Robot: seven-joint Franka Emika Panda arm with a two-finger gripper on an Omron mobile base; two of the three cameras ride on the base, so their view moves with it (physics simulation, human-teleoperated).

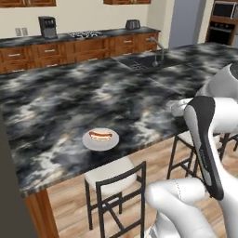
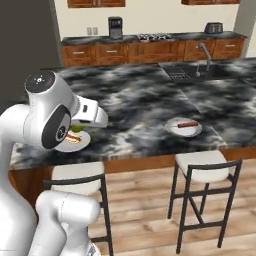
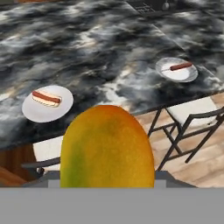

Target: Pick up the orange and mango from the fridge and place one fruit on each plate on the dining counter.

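one mango (image 3: 107, 146) sits clenched in the jaws, held above the near edge of the marbled bench (image 3: 100, 48). two white plates rest on it, the left plate (image 3: 47, 103) and the right plate (image 3: 176, 69), each carrying one sausage. two stools stand below.

arm (image 2: 30, 125): glossy white shells | joints: dark caps (rounded)

even, soft rendered light; slightly blurry, no glare.
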